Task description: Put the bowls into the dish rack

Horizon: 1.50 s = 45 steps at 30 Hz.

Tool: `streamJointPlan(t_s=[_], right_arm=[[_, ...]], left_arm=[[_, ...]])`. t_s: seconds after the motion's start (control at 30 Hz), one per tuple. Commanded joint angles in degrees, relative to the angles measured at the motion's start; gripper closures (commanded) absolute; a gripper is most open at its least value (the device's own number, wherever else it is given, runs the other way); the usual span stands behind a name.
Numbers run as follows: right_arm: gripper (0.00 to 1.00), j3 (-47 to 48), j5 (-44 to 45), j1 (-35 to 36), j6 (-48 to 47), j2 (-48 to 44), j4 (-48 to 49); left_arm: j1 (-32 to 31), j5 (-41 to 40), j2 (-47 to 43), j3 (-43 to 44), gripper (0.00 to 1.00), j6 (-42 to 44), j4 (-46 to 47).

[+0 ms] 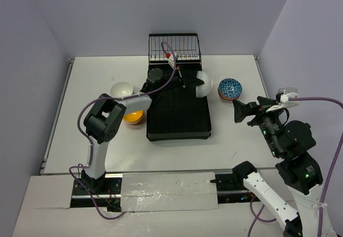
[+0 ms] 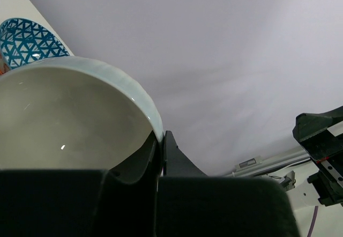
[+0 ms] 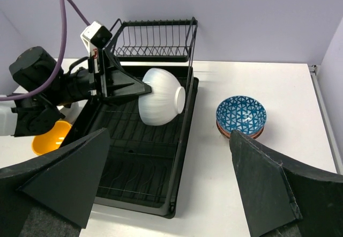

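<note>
My left gripper is shut on the rim of a plain white bowl and holds it tipped on its side over the right edge of the black dish rack. In the left wrist view the jaws pinch the bowl's wall. A blue-patterned bowl stacked in a reddish-brown one sits on the table right of the rack. Another white bowl and a yellow bowl lie left of it. My right gripper hovers open and holds nothing, near the stacked bowls.
The rack's raised wire basket stands at its far end against the back wall. Side walls close in the white table on the left and right. The left arm's cable loops above the rack.
</note>
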Motion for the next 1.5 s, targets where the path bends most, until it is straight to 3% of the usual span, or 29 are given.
streamJointPlan(t_s=[0.0, 1.47], right_arm=[[0.00, 0.72, -0.06, 0.49, -1.50, -0.03, 0.42], [0.00, -2.80, 0.03, 0.49, -1.23, -1.70, 2.17]], left_arm=[[0.36, 0.97, 1.03, -0.47, 1.00, -2.48, 11.61], [1.24, 0.18, 9.82, -5.83, 1.00, -12.33, 24.63]])
